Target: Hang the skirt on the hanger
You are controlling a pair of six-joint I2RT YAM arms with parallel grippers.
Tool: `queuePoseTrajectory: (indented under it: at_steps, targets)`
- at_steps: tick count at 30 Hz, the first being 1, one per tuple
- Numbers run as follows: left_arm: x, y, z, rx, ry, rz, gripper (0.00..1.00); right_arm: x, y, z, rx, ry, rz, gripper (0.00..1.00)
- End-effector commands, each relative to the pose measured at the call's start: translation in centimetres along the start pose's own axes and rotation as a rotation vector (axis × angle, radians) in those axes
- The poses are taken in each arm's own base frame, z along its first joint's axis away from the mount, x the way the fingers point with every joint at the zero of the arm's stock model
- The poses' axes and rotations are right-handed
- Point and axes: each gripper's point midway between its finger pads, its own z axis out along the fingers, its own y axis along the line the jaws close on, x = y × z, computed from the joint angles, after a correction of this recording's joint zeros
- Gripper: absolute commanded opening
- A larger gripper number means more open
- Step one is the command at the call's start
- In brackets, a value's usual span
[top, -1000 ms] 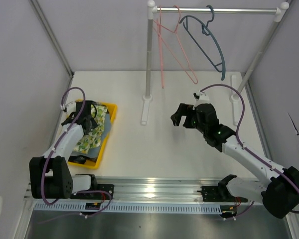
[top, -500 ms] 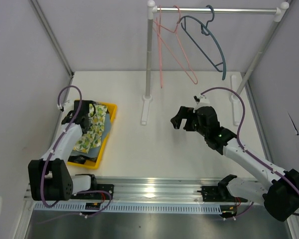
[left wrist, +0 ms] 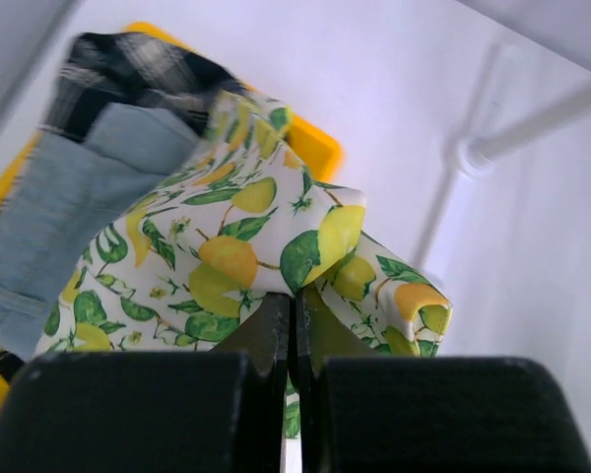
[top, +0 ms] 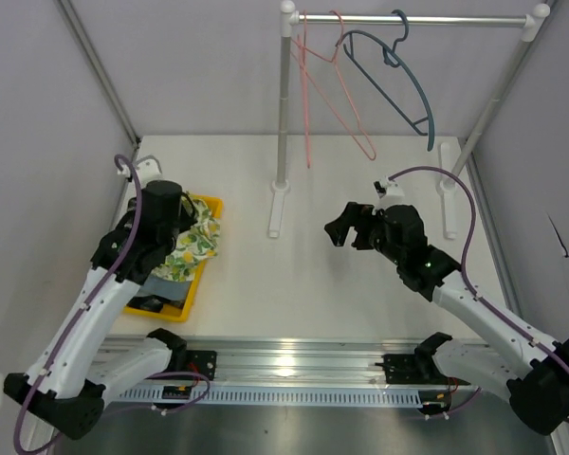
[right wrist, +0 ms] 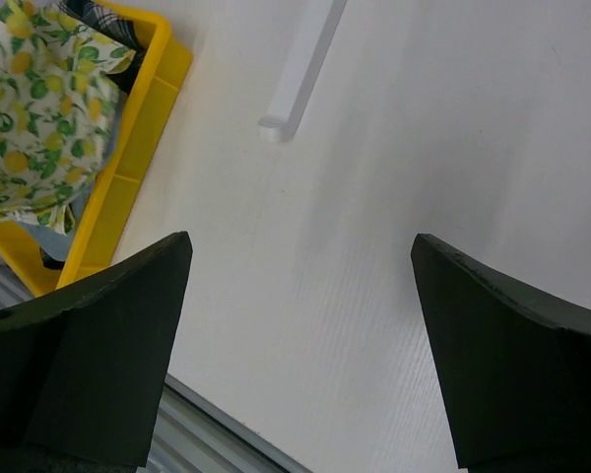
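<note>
While tight on skirt [left wrist: 238, 258], left claw [left wrist: 294, 304] aloft.

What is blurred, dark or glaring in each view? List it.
Top view: sharp, evenly lit, glare on the rail. Left wrist: skirt crisp, plaid shirt soft, left fingers dark. Right wrist: right fingers nearly black, table bright and washed out.
</note>
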Motion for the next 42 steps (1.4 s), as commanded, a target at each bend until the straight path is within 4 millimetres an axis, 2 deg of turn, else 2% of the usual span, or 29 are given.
queuePoseTrajectory:
  at_steps: [1,2,5,7,8,10,11,14,16,18,24,29,31,37,40,42]
  targets:
    - [0.6,-2.4,-3.2,0.093,0.016,-0.016,0.0,-2.5,2.2,-1.3,-0.071,-0.078,-0.023,0.99]
    - [1.2,-4.1,-4.3,0.154,0.021,0.005,0.0,-2.6,2.4,-1.6,-0.081,-0.08,-0.025,0.99]
    - [2.0,-7.3,-6.3,0.255,0.041,0.006,0.0,-2.6,3.5,-2.4,-0.12,-0.088,-0.035,0.98]
    - [1.9,-8.9,-7.2,0.3,0.038,-0.005,0.0,-2.4,4.2,-2.8,-0.141,-0.09,-0.036,0.98]
    - [2.3,-10.4,-7.9,0.349,0.041,-0.001,0.0,-2.0,4.6,-2.9,-0.152,-0.079,-0.024,0.98]
    - [2.1,-11.8,-8.4,0.384,0.029,-0.008,0.0,-1.3,4.8,-2.7,-0.158,-0.06,0.001,0.97]
    - [2.2,-13.1,-8.7,0.415,0.022,-0.016,0.0,-0.6,5.6,-2.8,-0.196,-0.033,0.009,0.96]
    - [2.2,-14.7,-9.0,0.456,0.013,-0.031,0.0,2.2,4.9,-1.9,-0.163,0.044,0.06,0.96]
    - [2.2,-15.9,-9.0,0.489,0.006,-0.045,0.0,4.7,4.4,-1.5,-0.147,0.118,0.09,0.95]
    - [2.5,-16.3,-8.8,0.493,0.007,-0.042,0.0,7.6,3.1,-0.8,-0.1,0.189,0.138,0.94]
    - [3.4,-16.1,-8.7,0.518,0.011,-0.05,0.0,11.6,0.7,0.5,-0.062,0.222,0.204,0.97]
    - [4.3,-15.4,-8.5,0.518,0.021,-0.05,0.0,13.9,0.3,2.3,-0.048,0.274,0.231,0.96]
    - [4.8,-15.1,-8.3,0.511,0.028,-0.048,0.0,14.8,0.4,3.1,-0.06,0.296,0.242,0.91]
    - [5.7,-14.7,-8.0,0.503,0.046,-0.04,0.0,16.1,0.2,3.3,-0.043,0.306,0.284,0.89]
    - [7.2,-13.8,-7.5,0.491,0.067,-0.039,0.0,17.0,0.5,3.4,-0.055,0.338,0.312,0.88]
    - [7.2,-13.4,-7.5,0.493,0.067,-0.062,0.0,17.7,1.3,3.2,-0.069,0.358,0.321,0.88]
